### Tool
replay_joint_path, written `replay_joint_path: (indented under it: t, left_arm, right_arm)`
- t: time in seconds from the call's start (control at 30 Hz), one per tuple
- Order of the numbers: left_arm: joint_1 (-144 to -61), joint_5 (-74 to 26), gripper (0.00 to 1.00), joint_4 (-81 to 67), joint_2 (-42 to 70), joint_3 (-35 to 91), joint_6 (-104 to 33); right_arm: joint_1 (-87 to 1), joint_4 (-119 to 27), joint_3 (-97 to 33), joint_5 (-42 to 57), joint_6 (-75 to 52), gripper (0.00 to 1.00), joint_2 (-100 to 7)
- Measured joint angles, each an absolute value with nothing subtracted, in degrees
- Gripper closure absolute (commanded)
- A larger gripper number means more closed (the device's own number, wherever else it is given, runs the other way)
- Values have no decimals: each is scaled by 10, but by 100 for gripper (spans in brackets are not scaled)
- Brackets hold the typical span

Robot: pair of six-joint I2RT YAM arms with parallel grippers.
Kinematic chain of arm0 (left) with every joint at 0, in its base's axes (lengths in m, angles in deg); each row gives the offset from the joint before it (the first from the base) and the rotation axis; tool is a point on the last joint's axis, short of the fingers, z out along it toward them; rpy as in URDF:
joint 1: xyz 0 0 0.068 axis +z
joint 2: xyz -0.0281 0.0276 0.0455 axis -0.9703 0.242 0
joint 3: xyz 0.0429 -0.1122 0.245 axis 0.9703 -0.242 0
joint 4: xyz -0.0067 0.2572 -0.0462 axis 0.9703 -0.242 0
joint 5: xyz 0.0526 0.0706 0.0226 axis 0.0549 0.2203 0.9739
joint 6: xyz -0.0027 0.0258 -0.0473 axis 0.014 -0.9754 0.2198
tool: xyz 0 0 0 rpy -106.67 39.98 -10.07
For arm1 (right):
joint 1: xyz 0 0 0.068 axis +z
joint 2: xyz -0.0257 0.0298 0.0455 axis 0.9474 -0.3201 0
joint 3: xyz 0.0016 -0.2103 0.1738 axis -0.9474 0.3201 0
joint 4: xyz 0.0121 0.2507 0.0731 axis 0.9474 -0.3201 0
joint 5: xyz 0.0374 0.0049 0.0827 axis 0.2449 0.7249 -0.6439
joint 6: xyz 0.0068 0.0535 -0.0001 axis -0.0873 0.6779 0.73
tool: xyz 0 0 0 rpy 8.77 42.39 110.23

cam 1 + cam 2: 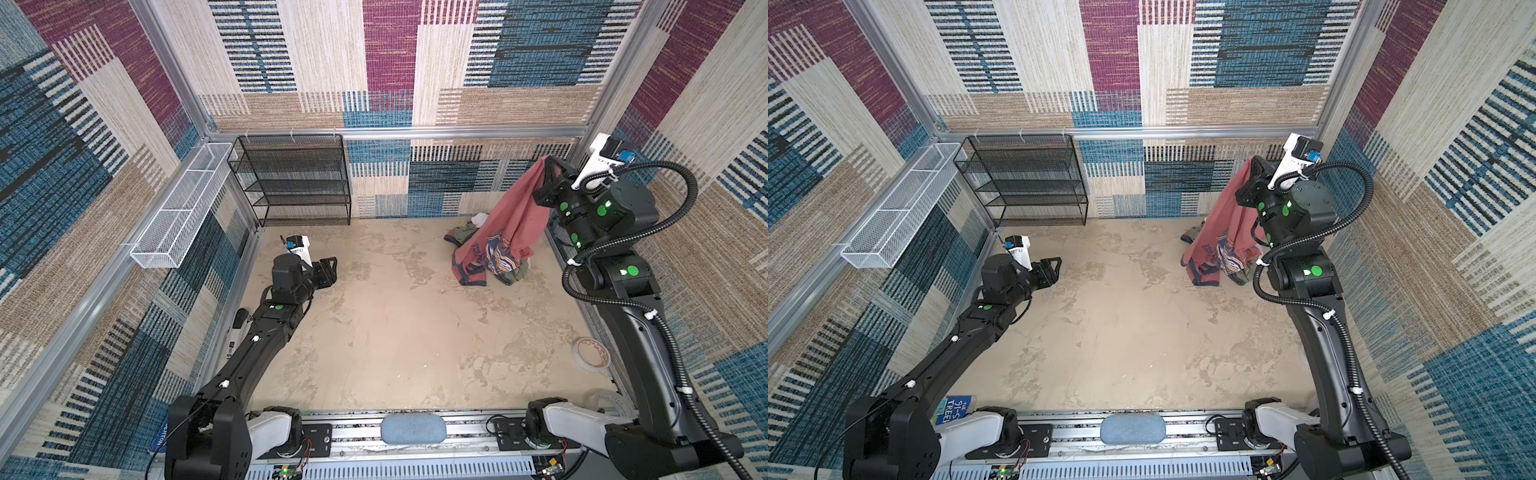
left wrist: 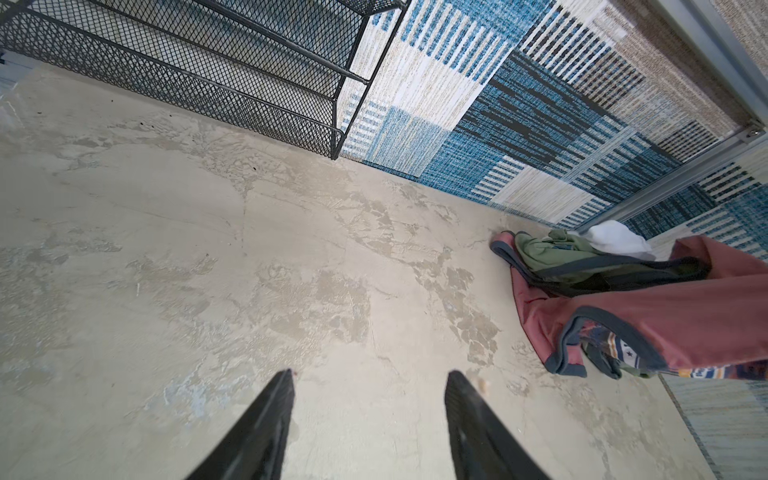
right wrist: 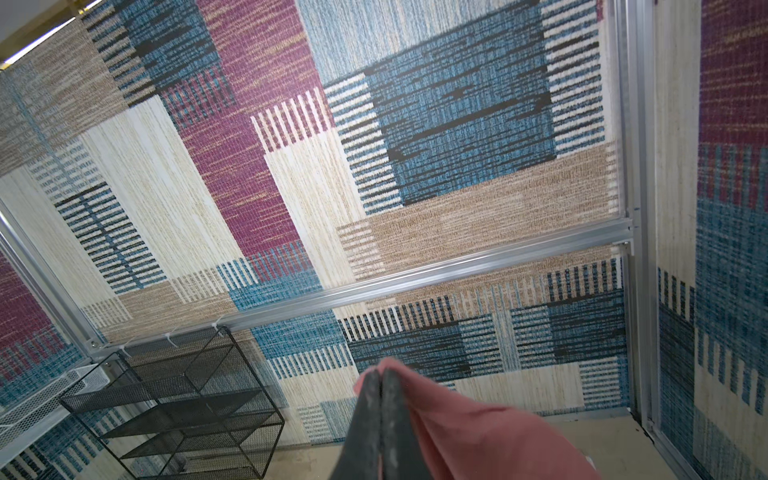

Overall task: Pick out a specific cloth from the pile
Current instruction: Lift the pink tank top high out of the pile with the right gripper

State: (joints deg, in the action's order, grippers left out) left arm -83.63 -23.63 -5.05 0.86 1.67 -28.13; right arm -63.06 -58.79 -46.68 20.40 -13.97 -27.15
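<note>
The red cloth (image 1: 515, 208) hangs at upper right, pinched in the closed right gripper (image 3: 381, 376), hem trailing onto the pile (image 1: 464, 233) near the back wall (image 1: 436, 183). The left gripper (image 2: 370, 374), jaws apart and empty, sits left of centre below the black mesh shelf (image 1: 291, 178), with open tabletop (image 1: 395, 332) between.

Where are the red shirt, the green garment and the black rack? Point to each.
red shirt (image 1: 515, 208): in a top view, on its hanging middle.
green garment (image 2: 548, 253): left wrist view, on its olive fold.
black rack (image 1: 291, 181): in a top view, on a middle shelf.
</note>
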Motion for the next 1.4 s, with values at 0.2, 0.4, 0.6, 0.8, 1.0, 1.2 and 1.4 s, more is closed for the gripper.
replay_joint_path:
  t: [0.2,0.4,0.6,0.8,1.0,1.2,1.4]
  left_arm:
    - [-837,-237,38,-52,0,17,-281]
    - [-838,-238,38,-55,-8,17,-281]
    - [-839,-238,38,-55,-10,17,-279]
    - [-840,-238,38,-55,-11,17,-275]
    - [-841,-238,38,-55,-30,16,-273]
    - [-842,-238,38,-56,-40,14,-270]
    - [-843,-238,39,-58,-55,10,-268]
  right_arm:
    - [-631,-592,-518,188,-144,100,-292]
    - [-631,-610,-559,162,-150,100,-308]
    - [-631,-617,-618,115,-150,100,-328]
    - [-631,-619,-660,53,-143,100,-343]
    - [-631,-619,-694,-11,-132,100,-353]
    - [-631,-618,-717,-65,-117,100,-358]
    - [-631,-611,-734,-119,-106,100,-361]
